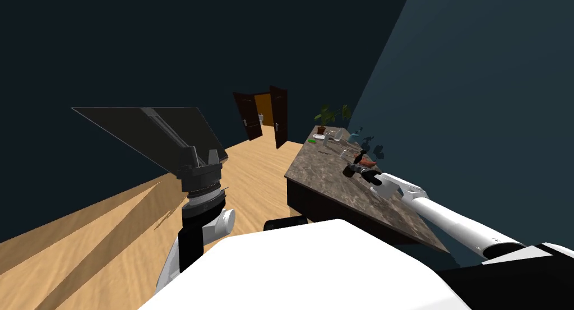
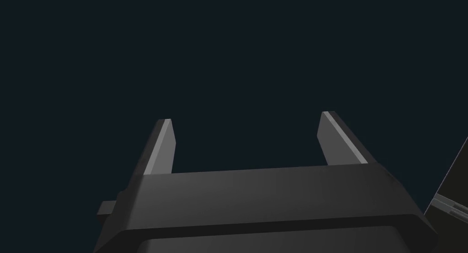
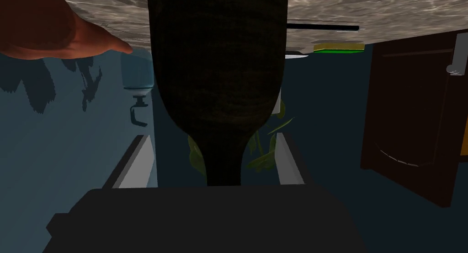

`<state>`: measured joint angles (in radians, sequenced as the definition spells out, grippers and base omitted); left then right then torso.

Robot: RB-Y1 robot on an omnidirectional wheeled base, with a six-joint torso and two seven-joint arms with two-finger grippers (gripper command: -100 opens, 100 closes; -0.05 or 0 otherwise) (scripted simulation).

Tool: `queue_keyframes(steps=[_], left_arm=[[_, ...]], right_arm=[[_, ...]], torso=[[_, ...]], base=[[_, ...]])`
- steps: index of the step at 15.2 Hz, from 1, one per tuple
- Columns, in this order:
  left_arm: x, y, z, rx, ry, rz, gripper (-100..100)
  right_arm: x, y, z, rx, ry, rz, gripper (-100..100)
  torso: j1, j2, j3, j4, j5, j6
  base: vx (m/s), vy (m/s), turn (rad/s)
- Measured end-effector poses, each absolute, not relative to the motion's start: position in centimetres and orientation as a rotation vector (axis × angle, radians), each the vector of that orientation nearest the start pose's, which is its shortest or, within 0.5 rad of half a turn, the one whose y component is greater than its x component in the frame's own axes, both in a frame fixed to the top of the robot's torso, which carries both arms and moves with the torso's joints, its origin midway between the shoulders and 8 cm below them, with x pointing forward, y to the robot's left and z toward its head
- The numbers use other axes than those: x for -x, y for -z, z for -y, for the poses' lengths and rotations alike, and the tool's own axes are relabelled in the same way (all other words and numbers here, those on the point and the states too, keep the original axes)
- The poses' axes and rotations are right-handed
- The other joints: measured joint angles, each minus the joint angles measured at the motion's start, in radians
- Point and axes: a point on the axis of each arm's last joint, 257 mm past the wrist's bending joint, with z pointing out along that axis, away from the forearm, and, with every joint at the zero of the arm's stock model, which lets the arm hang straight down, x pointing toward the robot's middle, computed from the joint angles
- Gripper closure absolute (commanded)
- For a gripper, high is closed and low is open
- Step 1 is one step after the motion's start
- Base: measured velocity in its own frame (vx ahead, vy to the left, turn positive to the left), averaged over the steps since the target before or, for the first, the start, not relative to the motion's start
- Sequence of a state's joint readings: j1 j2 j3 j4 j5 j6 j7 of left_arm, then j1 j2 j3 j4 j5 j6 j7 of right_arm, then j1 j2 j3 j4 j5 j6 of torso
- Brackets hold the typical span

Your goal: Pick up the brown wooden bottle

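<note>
The right end effector (image 3: pixel 211 136) has its two blade fingers (image 3: pixel 137 165) spread apart, one on either side of the bottle (image 3: pixel 217 58), and neither visibly presses it. The bottle is dark brown and stands on the mottled stone tabletop (image 3: pixel 388 8). Its narrow neck runs toward the end effector's dark body and its broad belly lies beyond the fingertips. How deep the bottle sits between the blades cannot be told.

The belly looks about as wide as the gap between the blades. Pushing further in could catch a fingertip on the shoulder and shove or tip the bottle. If the blades close where they are, they probably meet the taper, and thin blades on a slope may slide toward the neck, so the bottle could swing or slip on the lift.

A reddish-brown object (image 3: pixel 41 26) lies just beside the bottle, and a pale blue vessel (image 3: pixel 137 74) stands behind the bottle on that same side. A toppled bottle would likely hit them. A black rod (image 3: pixel 320 27) and a green-and-yellow block (image 3: pixel 338 47) lie on the bottle's other side, farther off.

The left end effector (image 2: pixel 246 117) is raised well away from the bottle, its fingers spread and holding nothing.
</note>
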<state>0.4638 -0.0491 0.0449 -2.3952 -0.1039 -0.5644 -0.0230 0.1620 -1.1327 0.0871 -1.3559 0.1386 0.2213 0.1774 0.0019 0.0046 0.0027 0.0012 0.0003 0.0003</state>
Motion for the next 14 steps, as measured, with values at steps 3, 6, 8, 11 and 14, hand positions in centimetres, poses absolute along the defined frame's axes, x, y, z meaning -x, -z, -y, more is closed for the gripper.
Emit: queue_keyframes(steps=[3,6,8,11,14], left_arm=[[-30.5,-9.5,-27.2,0.446,1.217,-0.491,0],[-30.5,-9.5,-27.2,0.446,1.217,-0.491,0],[-30.5,-9.5,-27.2,0.446,1.217,-0.491,0],[-30.5,-9.5,-27.2,0.446,1.217,-0.491,0],[-30.5,-9.5,-27.2,0.446,1.217,-0.491,0]], right_arm=[[-44.3,22.3,65.6,-0.427,0.306,-1.896,100],[-43.2,22.4,66.4,-0.447,0.306,-1.893,100],[-42.0,22.7,66.9,-0.468,0.296,-1.885,100],[-39.6,23.0,67.9,-0.498,0.297,-1.879,100],[-37.5,23.3,69.2,-0.528,0.305,-1.872,100]], torso=[[0.000,0.000,-0.001,-0.001,-0.001,0.001],[0.002,-0.003,-0.002,-0.002,-0.002,-0.003],[0.004,-0.007,-0.005,-0.004,-0.004,-0.006],[0.004,-0.008,-0.007,-0.006,-0.007,-0.007],[0.004,-0.010,-0.008,-0.007,-0.010,-0.009]], base=[[0.000,0.000,0.000],[0.028,0.034,0.192],[0.038,0.040,0.148],[0.028,0.037,0.135],[0.026,0.032,0.143]])
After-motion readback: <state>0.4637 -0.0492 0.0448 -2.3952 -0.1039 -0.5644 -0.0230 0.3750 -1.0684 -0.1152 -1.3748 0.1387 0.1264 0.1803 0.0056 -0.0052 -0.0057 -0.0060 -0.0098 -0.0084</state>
